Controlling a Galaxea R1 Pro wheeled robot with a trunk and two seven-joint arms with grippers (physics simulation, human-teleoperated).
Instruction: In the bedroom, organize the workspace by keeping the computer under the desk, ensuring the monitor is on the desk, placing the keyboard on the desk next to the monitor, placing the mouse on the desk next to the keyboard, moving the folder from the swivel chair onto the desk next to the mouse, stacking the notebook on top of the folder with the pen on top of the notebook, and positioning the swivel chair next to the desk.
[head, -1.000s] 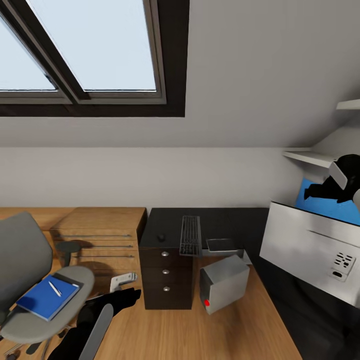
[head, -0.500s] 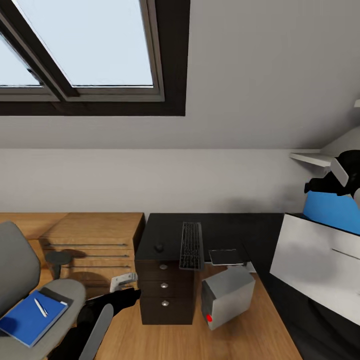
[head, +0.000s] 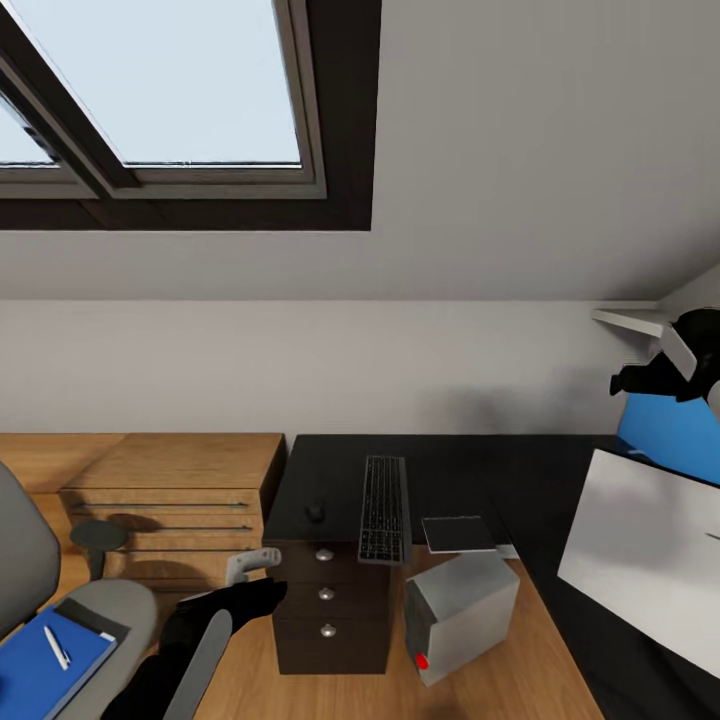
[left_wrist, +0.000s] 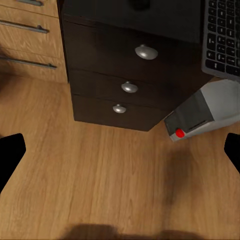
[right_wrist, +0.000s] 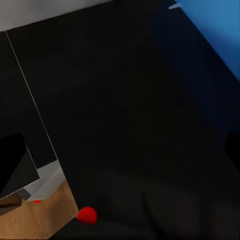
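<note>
The black desk stands ahead with the keyboard and the small mouse on top, above its drawers. The silver computer sits tilted on the floor by the drawers. A small dark rectangle with a pale edge, seemingly the notebook, lies beside the keyboard. A wide pale panel, apparently the monitor's back, leans over the desk's right wing. The swivel chair at lower left carries the blue folder and the pen. My left gripper hangs open above the floor. My right gripper is open above the panel.
A light wooden drawer chest stands left of the desk with the swivel chair's armrest in front. A blue wall panel and a shelf are at the far right. Skylights slope overhead. Wooden floor lies before the drawers.
The whole picture has shifted, so the camera has moved: the chair slides toward the lower left edge and the desk looks nearer. Both arms keep their pose.
</note>
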